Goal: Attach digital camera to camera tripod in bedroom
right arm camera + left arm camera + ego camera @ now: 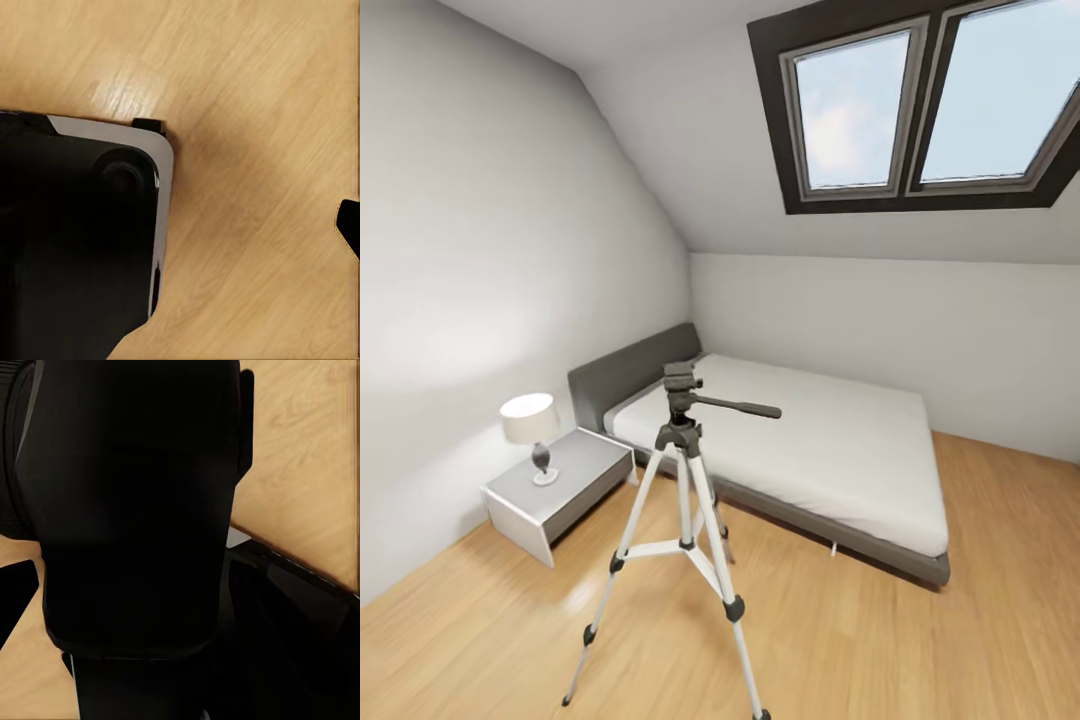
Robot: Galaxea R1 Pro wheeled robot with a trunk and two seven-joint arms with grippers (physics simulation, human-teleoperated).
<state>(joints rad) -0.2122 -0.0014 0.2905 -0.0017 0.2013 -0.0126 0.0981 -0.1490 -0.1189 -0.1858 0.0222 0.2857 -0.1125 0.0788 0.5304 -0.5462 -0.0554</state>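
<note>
The camera tripod [684, 470] stands on the light wood floor in the head view, in front of the bed, silver-white legs spread. Its dark grey head [680, 384] is bare on top and its black pan handle [745, 407] points right. Very close in the left wrist view is the digital camera [135, 510], a black boxy body with a rounded lens edge at one side. My left gripper [180, 607] is shut on it, with one dark fingertip [16, 600] showing beside it. My right gripper [180, 229] is open over the floor; one fingertip [349, 227] shows at the frame's edge.
A grey bed [830, 450] with a white mattress fills the far corner. A grey nightstand [560, 492] with a lamp [530, 422] stands left of the tripod. Dark-framed skylights [920, 100] sit in the sloped ceiling. My dark base [75, 247] shows over the floor.
</note>
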